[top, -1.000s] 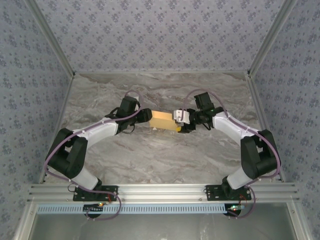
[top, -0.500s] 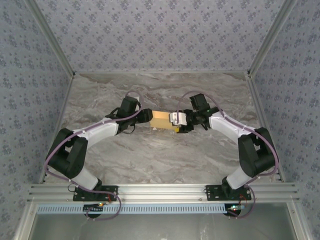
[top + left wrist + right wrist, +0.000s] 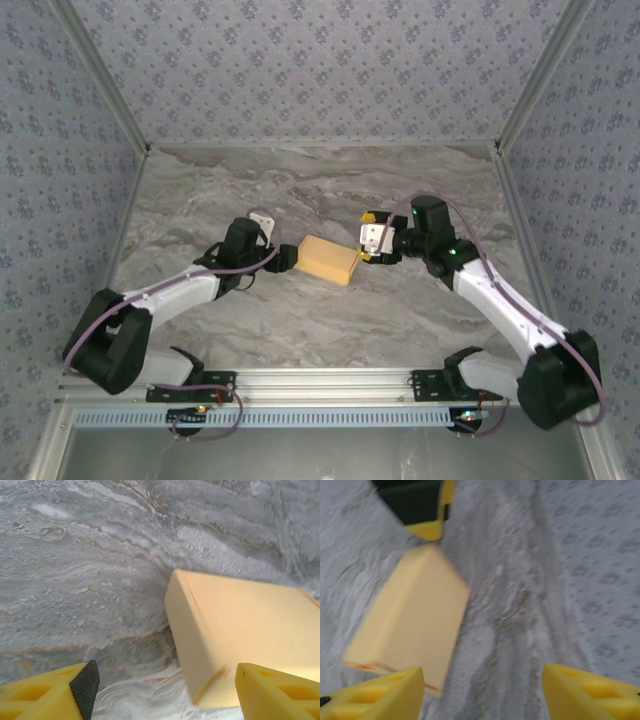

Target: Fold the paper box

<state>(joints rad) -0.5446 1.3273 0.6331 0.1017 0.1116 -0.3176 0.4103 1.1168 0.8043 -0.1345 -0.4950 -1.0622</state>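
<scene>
Near the middle of the desk (image 3: 300,320), a little toward its far edge, the paper box (image 3: 328,259) lies flat with its broad face up. It looks closed into a shallow rectangular block rather than an open sheet.

My left gripper (image 3: 287,258) sits just beside the box's left short end, and my right gripper (image 3: 372,243) just beside its right short end. Both pairs of jaws stand apart and grasp nothing. From my left wrist the box lies ahead of my spread fingers (image 3: 50,695), not between them. From my right wrist the view is blurred, but the box again lies out in front, and my left gripper's yellow finger shows beyond its far end.

I judge that I flank the box end to end because the end flaps are where the closing work sits. A thin seam shows at the end nearest my right wrist, and I cannot tell whether that flap is fully tucked.

Its long axis runs left to right across the desk, with the right end angled slightly toward the near edge.
</scene>
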